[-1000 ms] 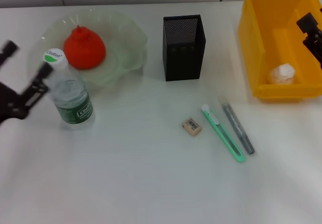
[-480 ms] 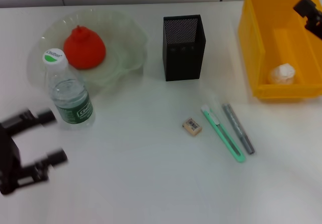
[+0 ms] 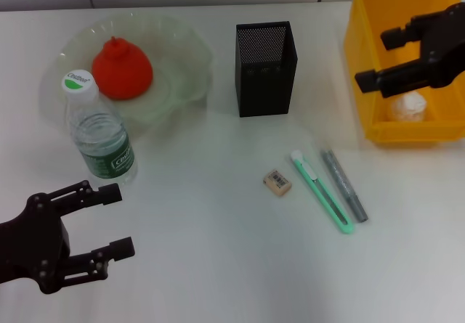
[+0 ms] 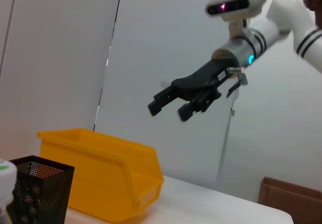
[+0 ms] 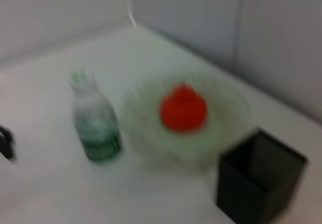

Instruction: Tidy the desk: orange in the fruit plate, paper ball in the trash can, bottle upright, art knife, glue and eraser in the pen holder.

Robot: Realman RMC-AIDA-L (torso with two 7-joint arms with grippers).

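Observation:
The orange (image 3: 121, 69) lies in the pale green fruit plate (image 3: 183, 51) at the back left. In front of the plate the bottle (image 3: 98, 131) stands upright. My left gripper (image 3: 116, 220) is open near the front left edge, apart from the bottle. The black mesh pen holder (image 3: 265, 69) stands mid-table. The eraser (image 3: 277, 182), green art knife (image 3: 322, 191) and grey glue stick (image 3: 344, 185) lie on the table in front of it. The paper ball (image 3: 407, 107) rests in the yellow trash can (image 3: 361, 47). Above the can's left wall my right gripper (image 3: 374, 60) hangs open and empty.
The left wrist view shows my right gripper (image 4: 168, 110) in the air above the yellow trash can (image 4: 100, 163), with the pen holder (image 4: 37, 189) beside it. The right wrist view takes in the bottle (image 5: 95, 123), orange (image 5: 183, 108) and pen holder (image 5: 256, 183).
My left gripper has drawn back from the bottle toward the front left edge, leaving the bottle standing. My right gripper has swung leftward into view over the trash can.

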